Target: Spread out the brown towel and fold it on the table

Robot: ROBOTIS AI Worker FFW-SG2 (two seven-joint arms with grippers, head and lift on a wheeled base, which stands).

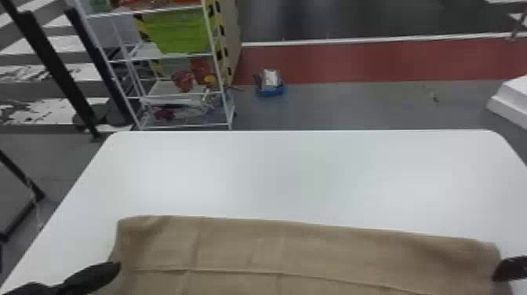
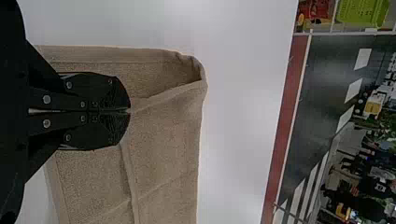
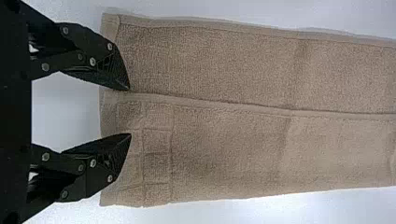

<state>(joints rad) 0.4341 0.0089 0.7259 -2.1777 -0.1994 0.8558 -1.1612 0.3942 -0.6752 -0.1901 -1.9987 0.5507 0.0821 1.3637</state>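
The brown towel lies on the white tabletop, well back from its far edge, on the robot's side. It is doubled over lengthwise. Its long fold faces the tabletop's far edge and slants slightly nearer the robot toward the right end. The hem of the upper layer runs along the towel, and creases divide the cloth into panels.

Left gripper: positioned at the towel's left end. Fingers are pressed together; the upper layer's corner is clamped between their tips, and its short edge is drawn at an angle toward them.

Right gripper: positioned at the towel's right end. Fingers are partly open, one each side of the hem. Contact between these fingers and the cloth cannot be confirmed.

A white wire rack carrying a green basket stands beyond the tabletop's far left corner.
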